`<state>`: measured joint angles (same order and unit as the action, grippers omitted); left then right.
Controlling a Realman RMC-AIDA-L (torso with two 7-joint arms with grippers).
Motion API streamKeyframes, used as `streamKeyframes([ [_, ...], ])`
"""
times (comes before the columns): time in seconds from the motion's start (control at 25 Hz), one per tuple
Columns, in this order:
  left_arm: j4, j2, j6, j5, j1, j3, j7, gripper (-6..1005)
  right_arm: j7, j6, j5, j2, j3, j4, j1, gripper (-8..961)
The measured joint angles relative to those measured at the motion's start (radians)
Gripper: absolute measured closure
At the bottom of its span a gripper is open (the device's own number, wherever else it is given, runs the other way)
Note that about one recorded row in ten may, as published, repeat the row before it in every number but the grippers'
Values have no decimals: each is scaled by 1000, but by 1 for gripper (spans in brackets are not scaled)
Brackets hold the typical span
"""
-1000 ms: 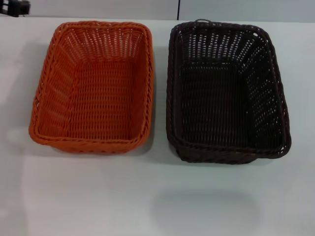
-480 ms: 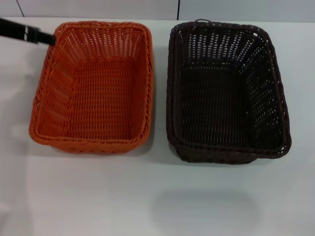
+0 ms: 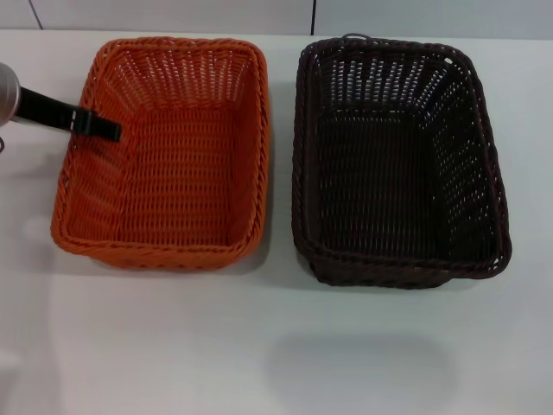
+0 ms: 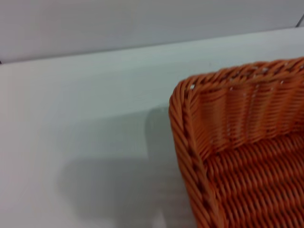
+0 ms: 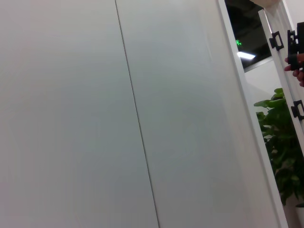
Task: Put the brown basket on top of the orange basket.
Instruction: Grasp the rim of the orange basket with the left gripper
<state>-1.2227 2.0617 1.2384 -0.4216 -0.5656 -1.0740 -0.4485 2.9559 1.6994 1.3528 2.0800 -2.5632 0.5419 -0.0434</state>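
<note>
Left pincer (image 3: 102,128) — fingers' spread can't be told — hangs over the orange basket (image 3: 164,156)'s left rim; the brown basket (image 3: 397,160) lies rightward, long axis front-to-back — beyond it.

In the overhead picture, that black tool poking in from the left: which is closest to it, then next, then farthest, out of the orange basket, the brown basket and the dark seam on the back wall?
1. Orange basket: the left tool is over its left rim.
2. Wall seam: beyond the table, between the baskets.
3. Brown basket: on the right side of the table; its near rim is about as close as the seam, so these two are hard to rank.
</note>
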Motion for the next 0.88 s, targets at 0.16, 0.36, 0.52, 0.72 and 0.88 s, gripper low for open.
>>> streamKeyframes([
  [0.16, 60, -1, -25, 7, -14, -1, 1, 200, 0, 0, 0, 0, 0, -8, 0, 143],
  [0.36, 76, 1, -26, 18, -20, -4, 2, 207, 0, -1, 0, 0, 0, -13, 1, 143],
  [0.52, 75, 2, -32, 61, -24, -46, 4, 212, 0, -1, 0, -1, 0, -13, 3, 143],
  [0.72, 65, 2, -37, 73, -31, -68, -1, 323, 0, -3, 0, -2, -9, -13, -1, 143],
  [0.88, 64, 2, -39, 74, -36, -71, -8, 463, 0, -3, 0, -2, -9, -13, 1, 143],
])
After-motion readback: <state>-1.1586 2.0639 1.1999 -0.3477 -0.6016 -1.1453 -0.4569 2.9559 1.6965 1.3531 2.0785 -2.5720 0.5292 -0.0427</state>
